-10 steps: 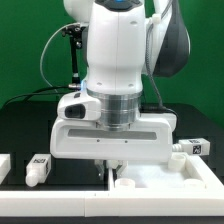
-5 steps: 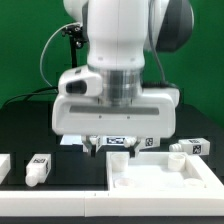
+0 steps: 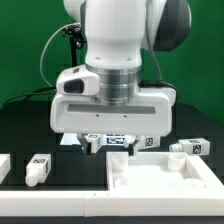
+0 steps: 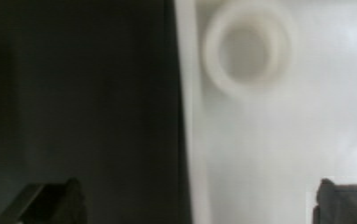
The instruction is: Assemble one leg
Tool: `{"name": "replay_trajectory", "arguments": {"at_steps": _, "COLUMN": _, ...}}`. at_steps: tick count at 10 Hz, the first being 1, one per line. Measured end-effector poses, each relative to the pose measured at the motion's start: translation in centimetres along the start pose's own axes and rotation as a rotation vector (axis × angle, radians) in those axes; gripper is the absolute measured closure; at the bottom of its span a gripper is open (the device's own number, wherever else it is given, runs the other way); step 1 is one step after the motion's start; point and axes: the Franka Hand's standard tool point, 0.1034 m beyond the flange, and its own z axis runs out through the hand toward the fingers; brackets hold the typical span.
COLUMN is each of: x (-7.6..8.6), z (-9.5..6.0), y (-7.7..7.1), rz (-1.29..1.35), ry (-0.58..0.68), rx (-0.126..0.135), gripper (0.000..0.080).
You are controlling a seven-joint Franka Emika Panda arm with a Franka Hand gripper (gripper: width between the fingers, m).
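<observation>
My gripper (image 3: 113,146) hangs open and empty just above the left edge of the large white square panel (image 3: 165,178). In the wrist view the gripper (image 4: 196,203) has its two dark fingertips (image 4: 50,200) far apart, with nothing between them. Under it lie the panel's edge and a round socket (image 4: 246,50) in the panel. One leg (image 3: 38,168), a small white block with a tag, lies on the black table at the exterior view's left. Another leg (image 3: 190,147) lies at the right, behind the panel. A tagged white part (image 3: 119,140) shows just behind the fingers.
Another white part (image 3: 4,164) is cut off by the exterior view's left edge. A small tagged block (image 3: 150,143) sits behind the panel. A black stand (image 3: 72,60) with cables rises at the back left, in front of a green backdrop.
The gripper has risen from low over the panel's left edge. It has opened and is empty. It has barely moved in the last half second.
</observation>
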Motion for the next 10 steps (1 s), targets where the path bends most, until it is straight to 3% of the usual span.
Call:
{"name": "replay_trajectory", "arguments": {"at_steps": 2, "x": -3.8, "z": -2.0, "y": 2.5, "rz": 0.034, "ry": -0.103, "rx": 0.005, "gripper": 0.0151}}
{"name": "replay_trajectory", "arguments": {"at_steps": 4, "x": -4.2, "z": -2.9, "y": 1.7, "rz": 0.058, "ry": -0.131, "rx": 0.005, "gripper": 0.0151}}
{"name": "replay_trajectory", "arguments": {"at_steps": 6, "x": -4.5, "z": -2.6, "y": 2.1, "rz": 0.056, "ry": -0.275, "rx": 0.003, "gripper": 0.0151}}
{"name": "replay_trajectory", "arguments": {"at_steps": 7, "x": -5.2, "z": -2.1, "y": 2.3, "rz": 0.074, "ry": -0.365, "rx": 0.016, "gripper": 0.0151}}
{"name": "replay_trajectory", "arguments": {"at_steps": 9, "x": -7.9, "z": -0.9, "y": 3.2, "rz": 0.145, "ry": -0.590, "rx": 0.069, "gripper": 0.0151}}
{"name": "replay_trajectory", "arguments": {"at_steps": 10, "x": -8.6, "z": -0.3, "y": 3.1, "rz": 0.147, "ry": -0.657, "rx": 0.074, "gripper": 0.0151}}
